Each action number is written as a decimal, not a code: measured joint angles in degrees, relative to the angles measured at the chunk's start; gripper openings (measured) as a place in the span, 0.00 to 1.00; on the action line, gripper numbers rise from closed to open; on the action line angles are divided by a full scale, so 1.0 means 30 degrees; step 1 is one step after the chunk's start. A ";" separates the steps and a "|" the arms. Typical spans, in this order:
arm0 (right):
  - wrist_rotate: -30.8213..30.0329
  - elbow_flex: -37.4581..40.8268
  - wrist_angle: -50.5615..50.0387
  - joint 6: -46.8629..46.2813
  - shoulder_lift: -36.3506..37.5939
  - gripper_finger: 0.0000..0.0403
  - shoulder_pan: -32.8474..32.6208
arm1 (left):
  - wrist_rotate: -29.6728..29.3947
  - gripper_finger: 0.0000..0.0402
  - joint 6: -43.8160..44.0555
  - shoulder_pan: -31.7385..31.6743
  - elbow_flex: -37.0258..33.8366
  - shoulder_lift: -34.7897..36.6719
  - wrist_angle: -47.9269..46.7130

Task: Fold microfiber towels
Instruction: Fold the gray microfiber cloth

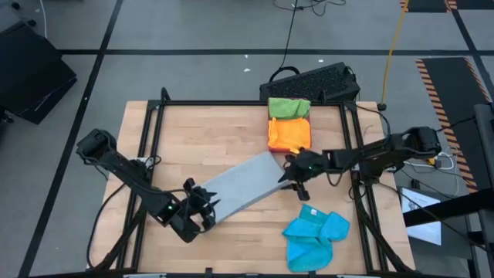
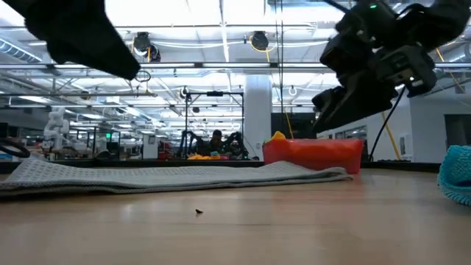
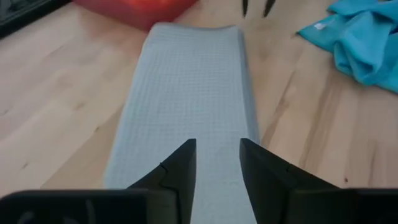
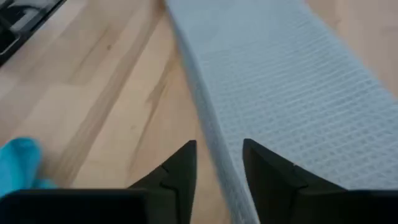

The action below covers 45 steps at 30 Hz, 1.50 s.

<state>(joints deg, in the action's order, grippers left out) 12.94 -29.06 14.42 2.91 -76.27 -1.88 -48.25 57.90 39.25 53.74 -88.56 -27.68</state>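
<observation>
Grey towel [image 1: 241, 185] lies folded, diagonal mid-bench. Left hand [image 1: 207, 208] and right hand [image 1: 290, 174] at opposite ends, fingers apart, gripping nothing. Blue towel [image 1: 315, 238] near bench's front-right corner.

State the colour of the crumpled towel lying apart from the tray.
Bright blue towel, clearest in the high view.

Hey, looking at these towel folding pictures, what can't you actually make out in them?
- Tray: in the high view the orange towel and green towel hide its inside; how many cloths are stacked is unclear.
- Blue towel: the low view's edge cuts it off.
- Grey towel: both wrist views lose its near end behind that arm's own fingers.
- Left gripper and right gripper: too small from above to tell contact with the cloth.
</observation>
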 joint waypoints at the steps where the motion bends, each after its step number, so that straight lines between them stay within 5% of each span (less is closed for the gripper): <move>1: -0.0819 0.0433 0.0935 -0.0222 0.0000 0.26 -0.0297 | -0.0091 0.30 -0.0452 -0.0047 0.0000 -0.0217 0.0523; 9: -0.5848 0.2760 0.6301 -0.1300 -0.0964 0.09 -0.1946 | 0.0211 0.26 -0.1334 -0.0746 0.0007 -0.3512 0.3435; 20: -0.6387 0.3156 1.0508 -0.2648 -0.4648 0.01 -0.2841 | 0.3834 0.24 0.2965 -0.0784 0.0087 -0.7177 0.3268; 30: -0.7519 0.3105 1.1043 -0.3588 -0.5268 0.01 -0.4597 | 0.8800 0.24 0.5031 0.1445 -0.0048 -0.4455 0.1767; 40: -0.9889 0.2626 1.1427 -0.7150 -0.5253 0.01 -0.5297 | -0.1696 0.24 0.0742 0.1968 -0.0042 -0.2109 0.4482; 45: -1.0911 0.2395 1.0919 -0.8429 -0.5256 0.01 -0.5965 | -0.2379 0.24 -0.0642 0.0926 -0.0022 -0.2618 0.6001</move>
<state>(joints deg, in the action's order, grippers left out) -19.79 -21.88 47.18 -22.38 -92.04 -19.78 -55.38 55.97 42.02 53.67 -96.42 -9.68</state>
